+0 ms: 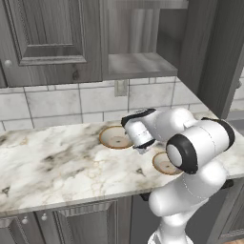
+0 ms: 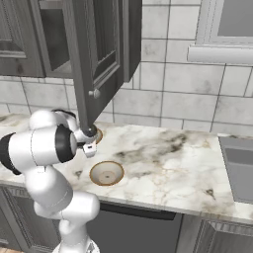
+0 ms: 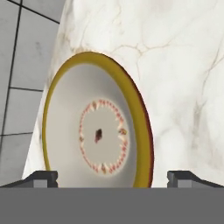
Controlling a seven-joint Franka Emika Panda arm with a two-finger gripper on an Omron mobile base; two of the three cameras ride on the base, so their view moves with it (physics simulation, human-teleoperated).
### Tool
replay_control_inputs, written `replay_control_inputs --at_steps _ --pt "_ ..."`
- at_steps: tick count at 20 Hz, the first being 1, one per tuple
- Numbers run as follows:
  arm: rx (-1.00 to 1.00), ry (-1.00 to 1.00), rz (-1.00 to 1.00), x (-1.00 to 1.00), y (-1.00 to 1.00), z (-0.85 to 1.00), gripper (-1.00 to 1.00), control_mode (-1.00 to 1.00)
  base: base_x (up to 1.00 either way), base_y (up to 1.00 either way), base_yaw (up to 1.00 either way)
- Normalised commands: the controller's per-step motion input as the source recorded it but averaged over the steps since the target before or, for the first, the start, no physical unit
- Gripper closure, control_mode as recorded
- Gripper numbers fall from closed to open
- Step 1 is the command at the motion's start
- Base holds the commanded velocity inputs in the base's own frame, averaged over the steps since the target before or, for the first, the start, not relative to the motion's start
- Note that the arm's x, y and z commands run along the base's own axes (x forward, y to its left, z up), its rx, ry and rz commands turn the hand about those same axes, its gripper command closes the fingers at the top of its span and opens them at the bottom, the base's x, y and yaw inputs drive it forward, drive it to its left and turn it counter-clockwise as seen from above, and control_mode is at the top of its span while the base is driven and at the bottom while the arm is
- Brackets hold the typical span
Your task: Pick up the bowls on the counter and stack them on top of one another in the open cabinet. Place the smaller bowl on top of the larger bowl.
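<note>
Two cream bowls with tan-brown rims lie on the marble counter (image 1: 57,167). The larger bowl (image 1: 113,137) sits by the tiled wall and looks the wider of the two. It appears close up in the hand view as the larger bowl (image 3: 96,127), with one dark fingertip (image 3: 41,177) on each side of it. My gripper (image 1: 140,148) hovers open at that bowl's right edge, holding nothing. The smaller bowl (image 1: 162,163) lies nearer the counter's front, partly hidden by my arm, and shows whole as the smaller bowl (image 2: 106,173). The open cabinet (image 1: 138,64) with its flat grey shelf is above.
The open cabinet's door (image 2: 94,64) swings out over the counter, right above my gripper (image 2: 89,149). A closed raised-panel cabinet (image 1: 47,38) hangs to the left. A sink (image 2: 239,168) sits at the counter's far right. A wall outlet (image 1: 121,87) is behind the bowls.
</note>
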Motion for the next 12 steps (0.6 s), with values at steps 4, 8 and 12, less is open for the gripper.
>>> replay_control_inputs --at_steps 4,8,12 --pt "0.01 -0.04 0.00 0.16 0.03 -0.16 -1.00 -1.00 0.00 0.00 0.00" --pt "0.01 -0.04 0.00 0.16 0.03 -0.16 -1.00 -1.00 0.00 0.00 0.00" --pt "0.01 -0.02 0.00 0.18 0.02 -0.16 -1.00 -1.00 0.00 0.00 0.00"
